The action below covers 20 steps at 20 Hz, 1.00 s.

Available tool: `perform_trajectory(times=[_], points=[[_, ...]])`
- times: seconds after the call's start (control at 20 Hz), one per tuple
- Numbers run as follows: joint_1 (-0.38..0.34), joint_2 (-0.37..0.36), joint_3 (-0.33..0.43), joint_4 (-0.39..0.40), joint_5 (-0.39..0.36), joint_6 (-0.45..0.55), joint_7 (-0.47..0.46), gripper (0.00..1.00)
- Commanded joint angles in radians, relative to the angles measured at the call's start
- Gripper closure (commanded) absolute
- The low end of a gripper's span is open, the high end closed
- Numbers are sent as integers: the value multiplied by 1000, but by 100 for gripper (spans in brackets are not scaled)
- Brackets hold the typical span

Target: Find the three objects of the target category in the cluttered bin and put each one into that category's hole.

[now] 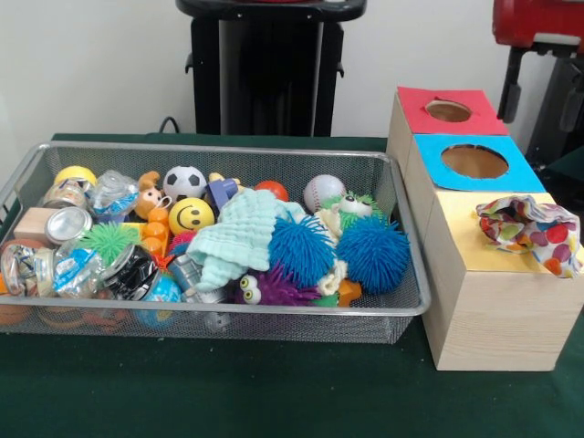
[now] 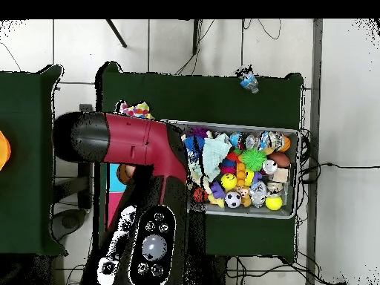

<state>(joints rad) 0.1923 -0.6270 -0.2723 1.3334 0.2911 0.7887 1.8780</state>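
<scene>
A wire mesh bin (image 1: 219, 149) holds a heap of toys, among them a soccer ball (image 1: 185, 181), a yellow smiley ball (image 1: 192, 215), a baseball (image 1: 324, 191), two blue spiky balls (image 1: 372, 251), crushed cans (image 1: 66, 224) and a mint cloth (image 1: 239, 233). To its right stands a wooden box (image 1: 502, 319) with a red-topped hole (image 1: 448, 110) and a blue-topped hole (image 1: 474, 161). A spotted cloth (image 1: 529, 228) lies on its yellow section. The red arm (image 2: 141, 141) hangs over the box in the overhead view and hides the gripper.
In the overhead view the bin (image 2: 289, 133) sits right of the arm, and a small crumpled wrapper (image 2: 249, 80) lies on the green table beyond it. A red arm part (image 1: 538, 23) shows at the top right of the front view.
</scene>
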Motion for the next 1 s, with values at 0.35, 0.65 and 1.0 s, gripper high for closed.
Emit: perform_trajectory(times=[0.35, 0.65, 1.0], points=[[-65, 148, 64, -79, -40, -44, 128, 0], [-64, 167, 65, -102, -33, -58, 139, 0], [-36, 106, 43, -93, -21, 21, 165, 0]])
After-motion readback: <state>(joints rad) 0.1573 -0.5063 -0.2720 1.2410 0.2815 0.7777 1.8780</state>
